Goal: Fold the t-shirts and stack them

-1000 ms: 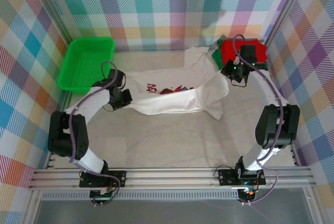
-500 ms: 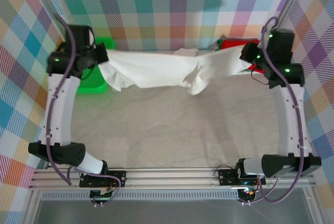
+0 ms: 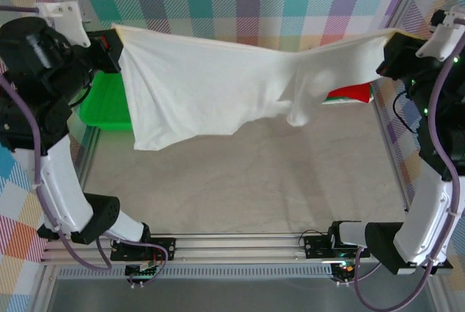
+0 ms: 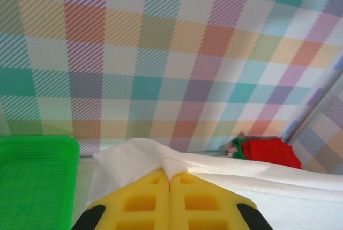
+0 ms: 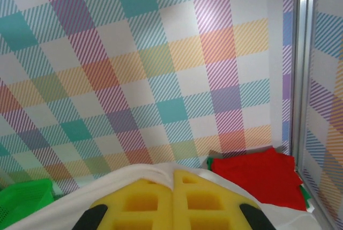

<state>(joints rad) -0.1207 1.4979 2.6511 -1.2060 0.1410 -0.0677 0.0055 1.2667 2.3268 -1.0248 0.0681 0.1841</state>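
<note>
Grip is firm at both ends: the left gripper (image 4: 170, 175) and right gripper (image 5: 172, 173) each pinch an edge of the white t-shirt (image 3: 211, 83), jaws closed on cloth. A second ago it lay crumpled mid-frame on the table (image 3: 240, 188); now it hangs stretched across the upper frame, lifted clear. It looks ready to be laid flat for folding. The folded red t-shirt (image 3: 350, 94) waits upper right.
</note>
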